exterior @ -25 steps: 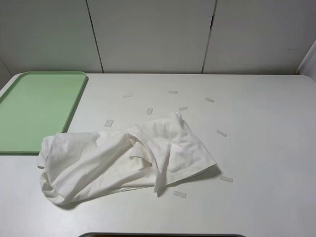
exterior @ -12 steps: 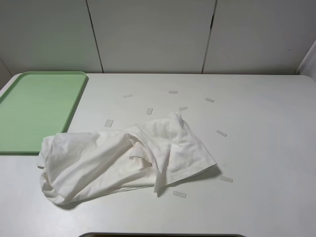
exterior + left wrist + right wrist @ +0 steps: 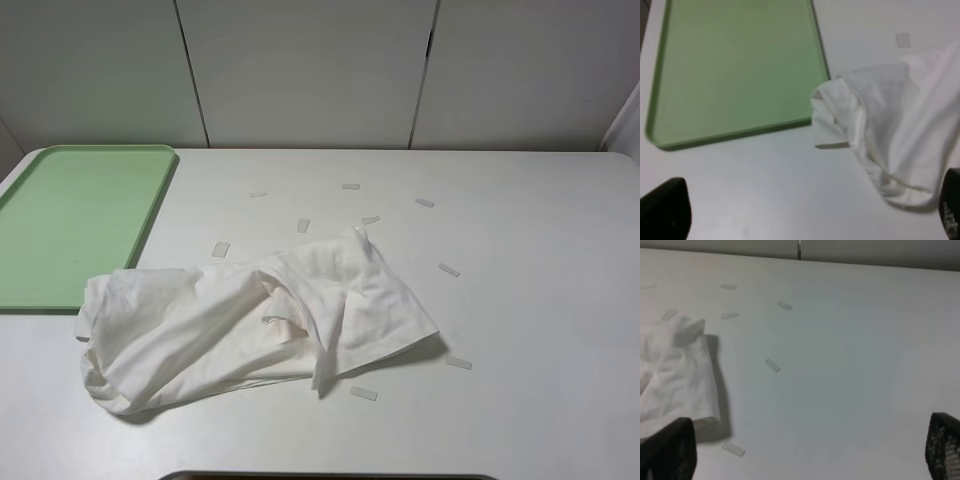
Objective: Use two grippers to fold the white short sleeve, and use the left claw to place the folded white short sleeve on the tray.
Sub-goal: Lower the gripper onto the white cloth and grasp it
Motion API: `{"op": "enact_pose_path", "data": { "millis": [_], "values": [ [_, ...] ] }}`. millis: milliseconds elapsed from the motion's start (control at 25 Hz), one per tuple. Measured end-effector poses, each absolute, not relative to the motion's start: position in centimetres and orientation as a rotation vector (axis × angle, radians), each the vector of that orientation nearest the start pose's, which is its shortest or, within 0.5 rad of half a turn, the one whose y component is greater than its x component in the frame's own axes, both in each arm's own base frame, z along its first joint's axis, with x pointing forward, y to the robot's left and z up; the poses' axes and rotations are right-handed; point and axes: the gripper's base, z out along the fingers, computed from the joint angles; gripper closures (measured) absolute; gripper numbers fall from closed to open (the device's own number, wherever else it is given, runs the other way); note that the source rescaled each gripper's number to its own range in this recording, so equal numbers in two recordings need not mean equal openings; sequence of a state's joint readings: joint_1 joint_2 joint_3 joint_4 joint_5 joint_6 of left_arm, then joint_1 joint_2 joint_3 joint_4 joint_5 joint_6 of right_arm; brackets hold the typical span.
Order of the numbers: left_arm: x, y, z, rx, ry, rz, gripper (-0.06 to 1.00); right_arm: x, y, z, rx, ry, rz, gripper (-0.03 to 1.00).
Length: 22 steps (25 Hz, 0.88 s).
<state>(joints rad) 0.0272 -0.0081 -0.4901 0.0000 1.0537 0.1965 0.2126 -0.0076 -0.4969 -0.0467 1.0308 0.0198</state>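
Left black slim-fingered gripper: fingers spread wide, holding nothing. Right black slim-fingered gripper: likewise spread, empty. Large white cotton T-shirt lies crumpled near-centre on the white table, just beside the flat pale-green plastic tray at far left.

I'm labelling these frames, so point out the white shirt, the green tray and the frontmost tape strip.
white shirt [image 3: 200, 320], exterior high view, crumpled middle
green tray [image 3: 70, 220], exterior high view, bare floor
tape strip [image 3: 364, 393], exterior high view, its centre
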Motion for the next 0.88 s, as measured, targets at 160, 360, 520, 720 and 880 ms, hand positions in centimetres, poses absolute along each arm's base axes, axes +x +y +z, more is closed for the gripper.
{"op": "enact_pose_path", "data": {
  "millis": [160,360,520,720,880],
  "values": [
    [-0.5,-0.3,27.5,0.171,2.033,0.093,-0.05,-0.4,-0.5,27.9,-0.192,2.001,0.093,-0.03],
    [0.6,-1.4,27.6,0.136,2.093,-0.112,-0.05,-0.4,-0.5,27.9,-0.192,2.001,0.093,-0.03],
    [4.3,-2.2,27.7,0.080,2.253,-0.291,-0.05,-0.4,-0.4,27.9,-0.192,2.001,0.094,-0.03],
    [11.0,-2.5,26.0,-0.060,2.457,-0.433,-0.05,-0.4,-0.4,27.9,-0.192,2.001,0.094,-0.03],
    [13.4,-2.4,24.6,-0.118,2.531,-0.443,-0.05,-0.4,-0.4,27.9,-0.192,2.001,0.094,-0.03]
  ]
}}
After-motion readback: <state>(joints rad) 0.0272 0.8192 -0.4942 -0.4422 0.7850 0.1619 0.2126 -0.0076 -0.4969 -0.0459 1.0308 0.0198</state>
